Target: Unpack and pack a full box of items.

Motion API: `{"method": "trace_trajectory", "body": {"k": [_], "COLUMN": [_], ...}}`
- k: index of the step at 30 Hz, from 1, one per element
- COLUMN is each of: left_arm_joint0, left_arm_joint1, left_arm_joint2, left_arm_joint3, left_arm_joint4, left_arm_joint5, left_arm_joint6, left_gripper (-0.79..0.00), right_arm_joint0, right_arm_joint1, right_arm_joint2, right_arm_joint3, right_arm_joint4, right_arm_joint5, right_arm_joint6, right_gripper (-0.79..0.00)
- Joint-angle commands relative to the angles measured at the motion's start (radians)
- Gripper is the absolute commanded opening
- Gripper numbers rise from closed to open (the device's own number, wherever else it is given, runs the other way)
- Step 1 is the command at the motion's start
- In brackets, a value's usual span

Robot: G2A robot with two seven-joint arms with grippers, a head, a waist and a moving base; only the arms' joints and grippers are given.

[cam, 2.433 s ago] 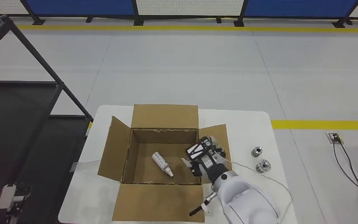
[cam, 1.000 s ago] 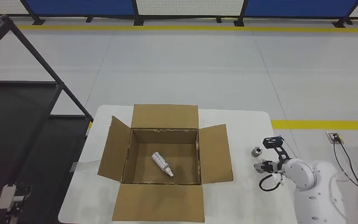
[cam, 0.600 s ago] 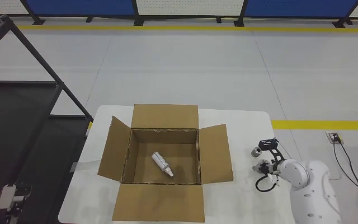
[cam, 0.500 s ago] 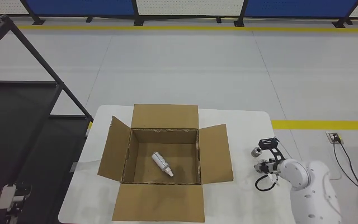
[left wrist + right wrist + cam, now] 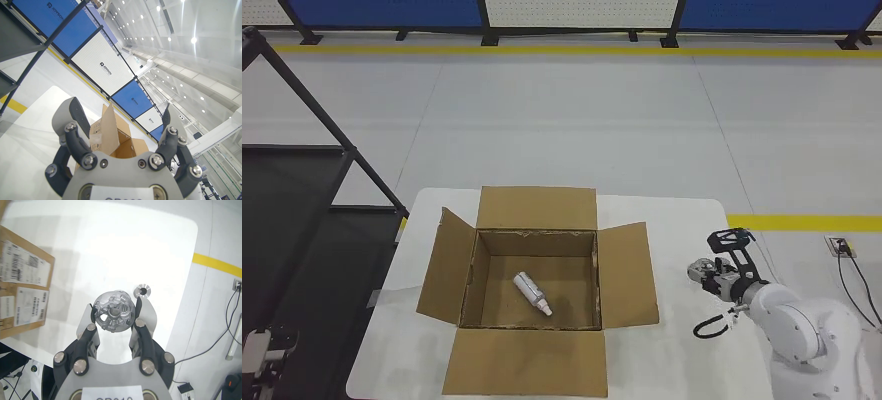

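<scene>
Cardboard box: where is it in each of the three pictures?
Top view: the cardboard box stands open in the middle of the white table.
Left wrist view: it rises just beyond the open left gripper, flaps spread.
Right wrist view: a labelled flap lies off to one side of the right gripper, which holds a metal gear part.
Shared landmark: the white table under the box.

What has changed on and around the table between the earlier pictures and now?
The right tool swung from over the brown cardboard box to the right side of the white table and closed on the silver toothed metal part there. The other round silver metal part beside it, the box and the white bottle lying inside it stayed put.
</scene>
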Motion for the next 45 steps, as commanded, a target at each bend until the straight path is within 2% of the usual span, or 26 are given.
{"method": "trace_trajectory", "body": {"k": [1,7,11,14,19,25,31,38,45], "left_arm_joint0": [0.000,0.000,0.000,0.000,0.000,0.000,0.000,0.000,0.000], "left_arm_joint1": [0.000,0.000,0.000,0.000,0.000,0.000,0.000,0.000,0.000], "left_arm_joint2": [0.000,0.000,0.000,0.000,0.000,0.000,0.000,0.000,0.000], "left_arm_joint3": [0.000,0.000,0.000,0.000,0.000,0.000,0.000,0.000,0.000], "left_arm_joint4": [0.000,0.000,0.000,0.000,0.000,0.000,0.000,0.000,0.000], "left_arm_joint5": [0.000,0.000,0.000,0.000,0.000,0.000,0.000,0.000,0.000], "left_arm_joint6": [0.000,0.000,0.000,0.000,0.000,0.000,0.000,0.000,0.000], "left_gripper": [0.000,0.000,0.000,0.000,0.000,0.000,0.000,0.000,0.000], "right_arm_joint0": [-0.036,-0.098,-0.123,-0.136,-0.090,0.040,0.196,0.421,0.601], "right_arm_joint1": [-0.001,-0.005,-0.010,-0.013,-0.018,-0.041,-0.081,-0.166,-0.266], "right_arm_joint2": [-0.031,-0.161,-0.246,-0.317,-0.439,-0.605,-0.760,-0.959,-1.071], "right_arm_joint3": [-0.099,-0.275,-0.352,-0.375,-0.333,-0.192,0.035,0.383,0.686], "right_arm_joint4": [-0.002,-0.058,-0.109,-0.137,-0.186,-0.207,-0.186,-0.197,-0.116], "right_arm_joint5": [0.024,0.078,0.158,0.168,0.159,0.207,0.283,0.433,0.517], "right_arm_joint6": [-0.018,-0.077,-0.153,-0.191,-0.167,-0.149,-0.137,-0.101,-0.079], "right_gripper": [-0.785,-0.785,-0.785,-0.785,-0.785,-0.785,-0.785,-0.785,-0.785]}}
